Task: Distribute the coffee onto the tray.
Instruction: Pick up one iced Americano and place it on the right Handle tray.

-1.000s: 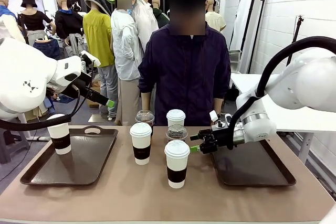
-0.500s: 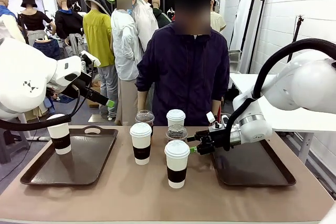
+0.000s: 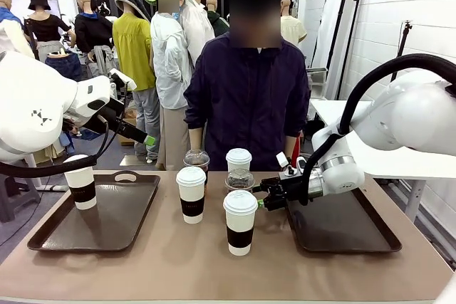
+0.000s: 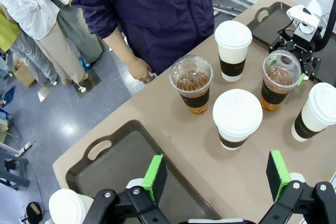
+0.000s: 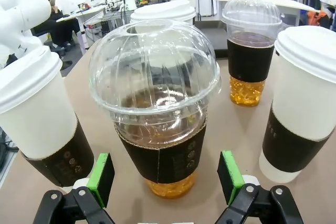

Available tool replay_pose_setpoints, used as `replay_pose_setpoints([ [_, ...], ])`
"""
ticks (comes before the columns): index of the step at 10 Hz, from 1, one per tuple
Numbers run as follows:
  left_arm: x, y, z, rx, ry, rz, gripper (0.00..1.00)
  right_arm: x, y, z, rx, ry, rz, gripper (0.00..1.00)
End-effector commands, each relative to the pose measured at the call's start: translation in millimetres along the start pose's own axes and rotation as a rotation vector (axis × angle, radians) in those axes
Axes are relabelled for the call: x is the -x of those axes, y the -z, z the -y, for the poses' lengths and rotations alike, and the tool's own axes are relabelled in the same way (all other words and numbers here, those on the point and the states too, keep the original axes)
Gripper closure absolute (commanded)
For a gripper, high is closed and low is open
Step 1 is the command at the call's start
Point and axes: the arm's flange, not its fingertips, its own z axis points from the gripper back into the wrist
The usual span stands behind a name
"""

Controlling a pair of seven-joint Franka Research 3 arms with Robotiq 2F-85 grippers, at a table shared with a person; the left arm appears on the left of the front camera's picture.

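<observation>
With fingers [image 5: 101,178] spread, the right gripper [image 5: 165,178] is facing the clear dome-lidded cup [image 5: 155,77] at centre frame; it should be closing gently on the dark sleeve [image 5: 163,153], avoiding the neighbouring paper cups [image 5: 299,103].

paper cup [image 3: 80,184] on left tray [image 3: 121,220] | other cups [image 3: 191,194] left of right tray [image 3: 342,227]

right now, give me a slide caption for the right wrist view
Open right gripper lined up on a clear dome-lidded plastic cup of amber drink
</observation>
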Motion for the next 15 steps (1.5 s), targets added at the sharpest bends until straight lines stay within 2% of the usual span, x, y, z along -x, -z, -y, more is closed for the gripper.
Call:
replay_pose_setpoints([
  [1,0.2,-0.5,-0.7,0.001,-0.002,0.001,0.00,-0.2,7.7,5.4,-0.004,-0.001,0.026,0.00],
  [15,0.2,-0.5,-0.7,0.001,-0.002,0.001,0.00,3.6,44.7,15.3,-0.049,0.057,0.032,0.00],
])
